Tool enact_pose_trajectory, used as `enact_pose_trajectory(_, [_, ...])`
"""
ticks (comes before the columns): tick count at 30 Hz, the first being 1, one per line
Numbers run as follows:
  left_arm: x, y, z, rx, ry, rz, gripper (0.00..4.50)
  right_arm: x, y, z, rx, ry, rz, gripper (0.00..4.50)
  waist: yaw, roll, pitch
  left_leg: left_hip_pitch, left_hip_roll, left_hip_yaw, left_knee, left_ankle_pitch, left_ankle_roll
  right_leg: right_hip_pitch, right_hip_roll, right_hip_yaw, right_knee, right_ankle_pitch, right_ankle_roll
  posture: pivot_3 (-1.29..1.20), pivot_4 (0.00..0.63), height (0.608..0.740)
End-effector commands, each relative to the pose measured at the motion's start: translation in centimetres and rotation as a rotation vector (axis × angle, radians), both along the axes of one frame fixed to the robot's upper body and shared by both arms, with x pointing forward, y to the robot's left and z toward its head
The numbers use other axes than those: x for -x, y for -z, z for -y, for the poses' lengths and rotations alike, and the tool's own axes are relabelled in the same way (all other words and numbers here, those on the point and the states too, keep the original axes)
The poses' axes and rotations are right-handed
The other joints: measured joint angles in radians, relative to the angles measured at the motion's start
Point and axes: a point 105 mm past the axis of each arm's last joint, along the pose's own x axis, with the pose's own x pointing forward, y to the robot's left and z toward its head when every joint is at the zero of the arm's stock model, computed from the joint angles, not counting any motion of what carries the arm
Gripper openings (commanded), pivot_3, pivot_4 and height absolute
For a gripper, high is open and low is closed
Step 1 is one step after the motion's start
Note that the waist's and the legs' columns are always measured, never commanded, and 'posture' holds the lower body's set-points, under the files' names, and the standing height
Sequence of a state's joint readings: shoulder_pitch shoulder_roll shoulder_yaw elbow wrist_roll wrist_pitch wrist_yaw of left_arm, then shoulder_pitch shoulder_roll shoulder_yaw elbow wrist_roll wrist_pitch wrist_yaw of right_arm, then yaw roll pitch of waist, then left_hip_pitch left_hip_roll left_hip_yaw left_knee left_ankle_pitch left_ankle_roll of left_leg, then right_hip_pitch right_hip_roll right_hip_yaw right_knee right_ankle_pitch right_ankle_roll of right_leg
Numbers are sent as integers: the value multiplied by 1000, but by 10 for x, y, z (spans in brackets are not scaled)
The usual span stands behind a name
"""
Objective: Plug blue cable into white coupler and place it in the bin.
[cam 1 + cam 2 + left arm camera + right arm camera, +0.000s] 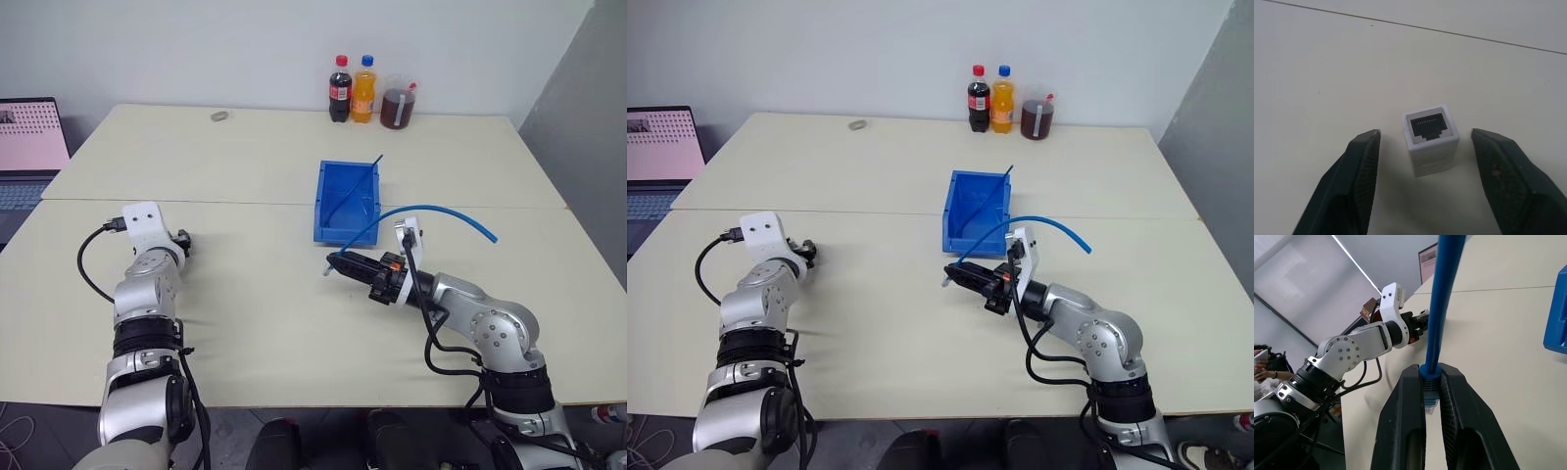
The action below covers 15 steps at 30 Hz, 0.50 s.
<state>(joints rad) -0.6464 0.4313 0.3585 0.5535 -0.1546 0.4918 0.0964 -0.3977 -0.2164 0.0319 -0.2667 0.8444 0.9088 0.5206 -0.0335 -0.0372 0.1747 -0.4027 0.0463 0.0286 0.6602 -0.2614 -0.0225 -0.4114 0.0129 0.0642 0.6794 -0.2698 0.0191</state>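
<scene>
small white boxy plastic coupler (1430, 139): stands on the cream bench near its left edge, socket up, between my left gripper (1429, 169) fingers, half open, not touching. i should close squarely on its sides. my right gripper (1431, 406) clamps the thin light-blue cable (431, 211) by its plug.

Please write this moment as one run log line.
left gripper: open around white coupler, not touching | right gripper: shut on blue cable | bin: no coupler inside

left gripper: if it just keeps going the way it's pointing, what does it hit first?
Probably the white coupler: it stands between the left gripper's open fingers, socket facing the camera, not yet touched. Beyond it lies bare table.
</scene>
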Motion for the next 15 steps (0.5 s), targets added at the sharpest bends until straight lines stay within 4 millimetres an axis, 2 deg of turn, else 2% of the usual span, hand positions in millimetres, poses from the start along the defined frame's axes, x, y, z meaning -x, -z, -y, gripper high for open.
enact_pose_trajectory(1, [-5,-20,-5,-49,-1,56,1997,5,-12,-2,-26,-11,48,124,0,0,0,0,0,0,0,0,0,0,0,0,0,0,0,0,150,740])
enact_pose_trajectory(5, [-5,-19,-7,-57,-2,55,1086,5,-12,-2,-25,-12,48,123,0,0,0,0,0,0,0,0,0,0,0,0,0,0,0,0,150,740])
enact_pose_trajectory(7, [-5,-18,-8,-60,3,55,797,5,-12,-2,-25,-13,49,123,0,0,0,0,0,0,0,0,0,0,0,0,0,0,0,0,150,740])
enact_pose_trajectory(12, [-1,-13,-8,-81,33,56,801,6,-11,-2,-20,-11,49,117,0,0,0,0,0,0,0,0,0,0,0,0,0,0,0,0,150,740])
enact_pose_trajectory(15, [6,-10,-3,-87,114,57,801,7,-10,-1,-9,-8,54,116,-2,0,0,0,0,0,0,0,0,0,0,0,0,0,0,0,150,740])
